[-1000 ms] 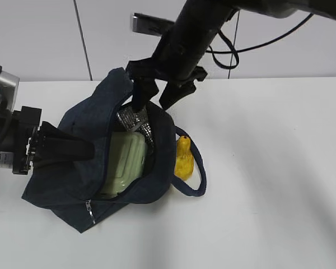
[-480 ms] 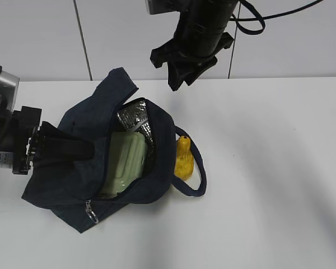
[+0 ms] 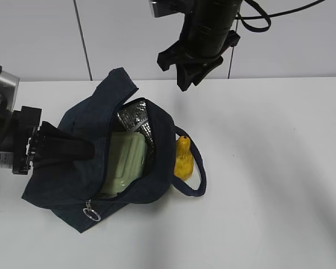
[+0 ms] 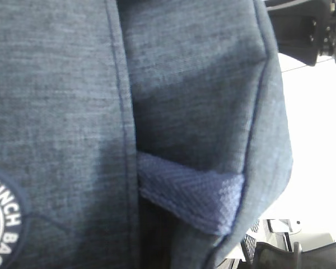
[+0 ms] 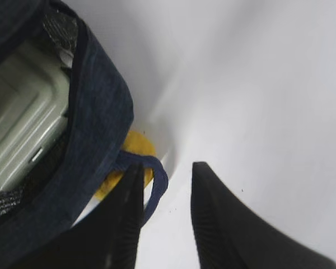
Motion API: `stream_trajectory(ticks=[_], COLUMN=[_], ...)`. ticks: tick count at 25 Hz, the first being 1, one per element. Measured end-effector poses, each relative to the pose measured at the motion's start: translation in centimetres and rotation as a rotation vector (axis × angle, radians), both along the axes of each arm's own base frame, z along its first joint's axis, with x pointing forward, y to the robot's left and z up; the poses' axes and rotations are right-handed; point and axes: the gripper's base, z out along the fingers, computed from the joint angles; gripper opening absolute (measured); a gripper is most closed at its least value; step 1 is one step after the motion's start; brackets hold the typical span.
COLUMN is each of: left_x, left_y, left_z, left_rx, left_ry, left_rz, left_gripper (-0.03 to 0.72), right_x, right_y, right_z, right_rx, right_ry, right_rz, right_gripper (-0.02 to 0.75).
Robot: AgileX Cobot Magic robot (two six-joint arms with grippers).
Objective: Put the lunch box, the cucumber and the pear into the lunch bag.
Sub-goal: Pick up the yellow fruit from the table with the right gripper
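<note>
White bench [image 3: 269, 196] under a pale panelled wall. Exterior view: boxy dark navy fabric lunch bag [image 3: 78, 168] lies on the bench, mouth open, silver foil lining [image 3: 133, 117] showing. Clear lunch box with pale sage-green lid [image 3: 126, 162] sits inside the bag. Small yellow pear with brown blotches [image 3: 183, 158] rests on the bench touching the bag's outer wall, within the navy loop handle [image 3: 199, 179]. Metal ring pull [image 3: 90, 212] hangs at the bag's near corner. Left gripper [image 3: 67, 148] is against the bag's side; jaws shut. Right gripper [image 3: 190, 73] hangs above the bag, jaws apart, empty.

Left wrist view: navy fabric fills the frame; webbing strap [image 4: 196, 196] crosses it.

Right wrist view: jaws parted above the pear [image 5: 131, 159] and handle [image 5: 154, 179]; lunch box [image 5: 22, 123] in the bag.
</note>
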Motion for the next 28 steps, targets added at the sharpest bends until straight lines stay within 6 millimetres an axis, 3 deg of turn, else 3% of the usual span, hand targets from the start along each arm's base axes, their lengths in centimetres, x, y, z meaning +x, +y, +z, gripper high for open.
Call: stream_trajectory(ticks=[7,15,23,28], left_x=[0.0,0.0,0.0,0.0], left_y=[0.0,0.0,0.0,0.0], left_z=[0.0,0.0,0.0,0.0], left_rx=[0.0,0.0,0.0,0.0], left_ry=[0.0,0.0,0.0,0.0], left_rz=[0.0,0.0,0.0,0.0], left_gripper=[0.001,0.001,0.001,0.001], right_x=[-2.4,-4.2,-4.0,-3.3], right_y=[-1.2,-1.5,-1.0,-0.6], right_z=[-0.9,-4.0,-4.3,-5.9], right_rx=[-0.044,-0.054,0.001,0.006], right_ry=[0.076,0.212,0.186,0.199], right_rz=[0.0,0.015,0.036,0.034], right_gripper=[0.275,0.452,0.458,0.458])
